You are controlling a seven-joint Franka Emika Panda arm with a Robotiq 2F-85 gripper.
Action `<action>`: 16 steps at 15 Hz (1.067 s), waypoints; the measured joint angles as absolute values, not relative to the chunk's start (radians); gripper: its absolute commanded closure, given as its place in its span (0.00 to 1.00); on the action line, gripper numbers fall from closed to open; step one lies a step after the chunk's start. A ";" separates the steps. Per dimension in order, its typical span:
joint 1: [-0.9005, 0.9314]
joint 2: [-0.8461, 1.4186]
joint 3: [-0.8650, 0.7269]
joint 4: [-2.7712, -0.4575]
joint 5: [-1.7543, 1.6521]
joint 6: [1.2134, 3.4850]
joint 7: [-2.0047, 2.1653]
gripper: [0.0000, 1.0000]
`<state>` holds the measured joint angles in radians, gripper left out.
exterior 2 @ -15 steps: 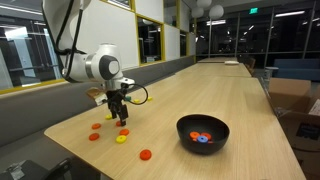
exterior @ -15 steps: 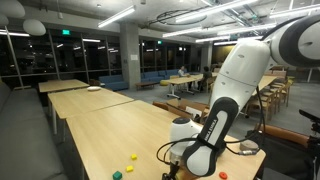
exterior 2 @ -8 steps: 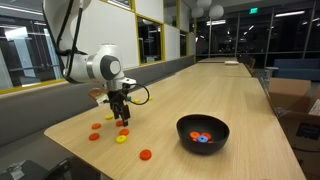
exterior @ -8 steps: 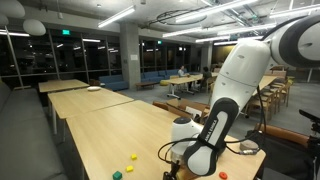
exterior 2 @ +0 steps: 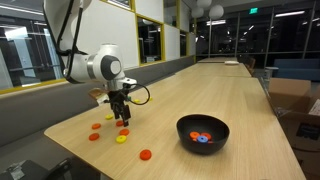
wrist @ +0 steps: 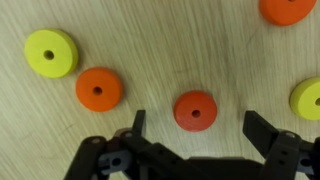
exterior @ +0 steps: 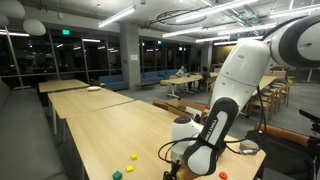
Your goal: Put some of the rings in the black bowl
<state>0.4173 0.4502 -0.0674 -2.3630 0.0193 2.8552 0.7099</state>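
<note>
Gripper: one gripper (exterior 2: 122, 115), pointing down close over the table (exterior 2: 200, 90); jaws spread wide, nothing between them is gripped.
Fingers: two dark fingers (wrist: 137, 125) in the wrist view, one on each side of a red-orange ring (wrist: 195, 110), both apart from it.
Rings in the wrist view: five in all. These are the red-orange ring between the fingers, an orange ring (wrist: 99, 89) near it, a yellow ring (wrist: 51, 52) at the upper left, a second orange ring (wrist: 288, 9) cut off at the top edge, and a second yellow ring (wrist: 308, 98) cut off at the right edge. All lie flat on the wood, none touching another.
Rings on the table in an exterior view: at least five loose rings (exterior 2: 94, 137) scattered around and under the gripper, orange, red and yellow.
Black bowl: one black bowl (exterior 2: 203, 124), upright on the same table, well apart from the gripper.
Bowl contents: a small cluster of bowl rings (exterior 2: 201, 138), blue and orange-red; their number cannot be told.
Arm: one white arm (exterior: 240, 70), filling much of an exterior view; beside it lie two yellow pieces (exterior: 131, 157) and one green piece (exterior: 117, 175).
</note>
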 measured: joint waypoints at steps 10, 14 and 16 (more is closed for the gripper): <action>0.382 0.450 -0.048 -2.364 0.021 2.849 0.686 0.00; 0.365 0.450 -0.030 -2.364 0.024 2.841 0.670 0.00; 0.357 0.450 -0.022 -2.364 0.026 2.833 0.664 0.00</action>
